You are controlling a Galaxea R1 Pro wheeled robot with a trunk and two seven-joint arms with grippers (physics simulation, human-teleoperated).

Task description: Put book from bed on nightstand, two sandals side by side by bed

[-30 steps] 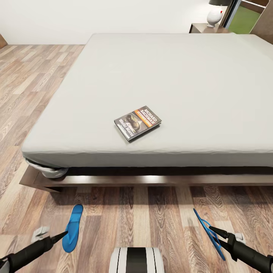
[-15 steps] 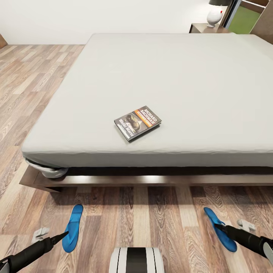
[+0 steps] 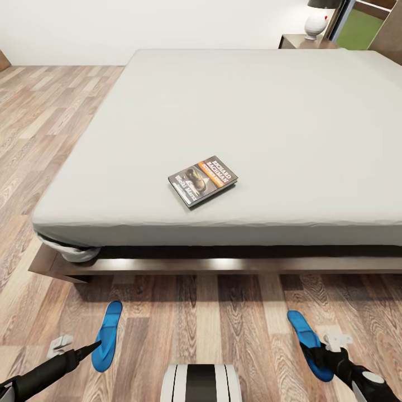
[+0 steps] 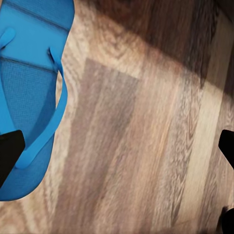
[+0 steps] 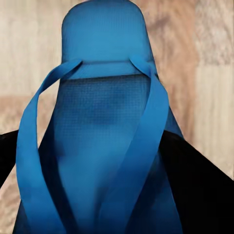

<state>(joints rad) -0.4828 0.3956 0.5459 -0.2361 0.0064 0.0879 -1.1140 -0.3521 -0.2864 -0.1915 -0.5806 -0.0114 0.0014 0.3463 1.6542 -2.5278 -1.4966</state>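
1. Since a second ago the right sandal (image 3: pixel 309 344) has gone from standing on edge to lying flat on the wood floor (image 3: pixel 206 312), and it has shifted a little toward the robot's left; the right pincer (image 3: pixel 325 353) has drawn in with it; bed, book and left sandal have not moved.
2. Right pincer: in the right wrist view its dark fingers (image 5: pixel 200 185) sit against both sides of the right sandal (image 5: pixel 105 146), so it is clamped on that sandal near the toe end; the heel points toward the bed (image 3: pixel 223 128).
3. Left pincer (image 3: pixel 96 346): its tip touches or just overlaps the left sandal (image 3: pixel 106 335) in the head view; in the left wrist view the two fingers stand wide apart, one dark finger (image 4: pixel 9 151) over the sandal's edge (image 4: pixel 29 97), the other far across bare floor; it grips nothing.
4. Both sandals lie on the floor just in front of the bed's foot rail, well apart from each other, roughly parallel.
5. Book (image 3: pixel 202 180) lies flat on the grey mattress near the foot edge, cover up.
6. A nightstand (image 3: pixel 304 41) with a white lamp (image 3: pixel 316 22) stands beside the far corner of the bed.
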